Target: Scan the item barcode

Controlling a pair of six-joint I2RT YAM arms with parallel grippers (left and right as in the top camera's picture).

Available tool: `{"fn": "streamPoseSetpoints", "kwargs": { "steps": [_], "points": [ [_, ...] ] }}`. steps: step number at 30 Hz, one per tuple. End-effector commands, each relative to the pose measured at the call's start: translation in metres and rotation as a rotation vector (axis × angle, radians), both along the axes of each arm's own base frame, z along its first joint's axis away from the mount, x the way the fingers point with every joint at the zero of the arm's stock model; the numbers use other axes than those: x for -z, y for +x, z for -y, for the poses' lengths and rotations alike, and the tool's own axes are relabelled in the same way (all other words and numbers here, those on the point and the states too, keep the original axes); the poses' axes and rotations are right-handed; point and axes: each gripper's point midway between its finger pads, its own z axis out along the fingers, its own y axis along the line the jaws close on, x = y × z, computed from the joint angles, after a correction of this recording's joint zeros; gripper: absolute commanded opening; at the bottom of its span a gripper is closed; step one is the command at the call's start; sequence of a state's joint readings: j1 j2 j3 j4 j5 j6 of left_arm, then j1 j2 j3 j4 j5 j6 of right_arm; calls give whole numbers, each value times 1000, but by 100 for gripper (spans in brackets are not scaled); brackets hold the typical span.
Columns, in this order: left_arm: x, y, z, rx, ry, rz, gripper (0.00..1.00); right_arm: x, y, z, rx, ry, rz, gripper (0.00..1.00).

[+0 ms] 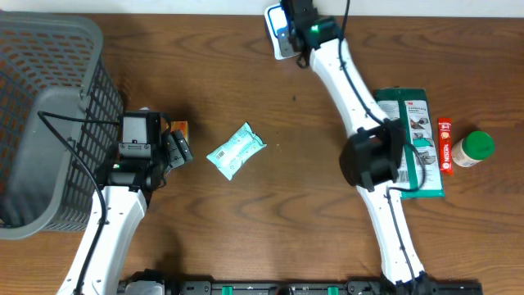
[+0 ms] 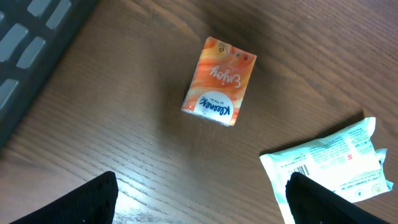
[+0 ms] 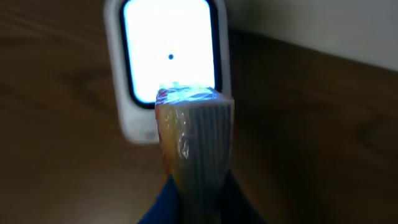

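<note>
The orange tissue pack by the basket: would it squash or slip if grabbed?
Probably soft and light: the orange tissue pack looks like a small wrapped pocket pack, so a grip would likely dent it. Its shiny wrapper may be slippery. Lying flat on the table, it shouldn't roll.

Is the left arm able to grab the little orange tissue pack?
Probably yes. The left gripper is open, and the tissue pack lies flat on the table just ahead of its fingers. The green-and-white packet sits apart, off to one side.
</note>
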State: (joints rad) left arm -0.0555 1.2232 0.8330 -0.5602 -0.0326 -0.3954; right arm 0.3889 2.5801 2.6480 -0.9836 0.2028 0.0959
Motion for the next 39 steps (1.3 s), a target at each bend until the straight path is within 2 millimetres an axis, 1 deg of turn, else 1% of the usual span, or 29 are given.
{"fn": "streamPoseSetpoints", "kwargs": {
  "steps": [1, 3, 5, 6, 8, 11, 12, 14, 15, 16, 17, 18, 19, 21, 22, 23, 25, 26, 27, 28, 30, 32, 33, 34, 36, 37, 39],
  "points": [
    [-10, 6, -2, -5, 11, 26, 87, -143, -43, 12, -26, 77, 147, 1],
    [-10, 6, -2, -5, 11, 26, 87, -161, -71, 28, -17, 59, 102, 1],
    [-10, 6, -2, -5, 11, 26, 87, -163, -100, 47, -3, 23, 20, 1],
    [-10, 6, -2, -5, 11, 26, 87, -160, -108, 54, 6, 6, -12, 1],
    [-10, 6, -2, -5, 11, 25, 87, -148, -127, 84, 60, -72, -112, 1],
    [-10, 6, -2, -5, 11, 26, 87, -126, -140, 120, 128, -139, -232, 1],
    [-10, 6, -2, -5, 11, 25, 87, -122, -142, 128, 142, -144, -254, 1],
    [-10, 6, -2, -5, 11, 25, 88, -108, -143, 150, 185, -158, -314, 1],
    [-10, 6, -2, -5, 11, 25, 87, -97, -144, 164, 214, -165, -355, 1],
    [-10, 6, -2, -5, 11, 26, 87, -89, -145, 174, 233, -170, -381, 1],
    [-10, 6, -2, -5, 11, 25, 87, -70, -149, 195, 280, -193, -446, 1],
    [-10, 6, -2, -5, 11, 25, 87, -64, -152, 206, 310, -210, -469, 1],
    [-10, 6, -2, -5, 11, 26, 88, -54, -156, 221, 359, -243, -498, 1],
    [-10, 6, -2, -5, 11, 26, 87, -27, -165, 254, 442, -331, -561, 1],
    [-10, 6, -2, -5, 11, 26, 87, -19, -167, 262, 457, -353, -578, 1],
    [-10, 6, -2, -5, 11, 26, 87, 0, -172, 282, 523, -408, -596, 1],
    [-10, 6, -2, -5, 11, 25, 87, 17, -177, 302, 594, -475, -597, 1],
    [-10, 6, -2, -5, 11, 26, 87, 30, -183, 316, 638, -531, -596, 1],
    [-10, 6, -2, -5, 11, 26, 87, 37, -186, 322, 652, -558, -601, 1],
    [-10, 6, -2, -5, 11, 26, 88, 49, -190, 329, 662, -598, -601, 1],
    [-10, 6, -2, -5, 11, 26, 87, 63, -194, 336, 674, -640, -592, 1],
    [-10, 6, -2, -5, 11, 26, 87, 76, -198, 337, 675, -649, -592, 1],
    [-10, 6, -2, -5, 11, 26, 87, 85, -198, 335, 672, -631, -592, 6],
    [-10, 6, -2, -5, 11, 26, 87, 92, -198, 331, 668, -601, -593, 18],
    [-10, 6, -2, -5, 11, 26, 87, 110, -197, 318, 646, -497, -609, 53],
    [-10, 6, -2, -5, 11, 26, 87, 115, -197, 312, 632, -455, -618, 58],
    [-10, 6, -2, -5, 11, 26, 87, 125, -194, 295, 547, -366, -653, 66]
  ]
}}
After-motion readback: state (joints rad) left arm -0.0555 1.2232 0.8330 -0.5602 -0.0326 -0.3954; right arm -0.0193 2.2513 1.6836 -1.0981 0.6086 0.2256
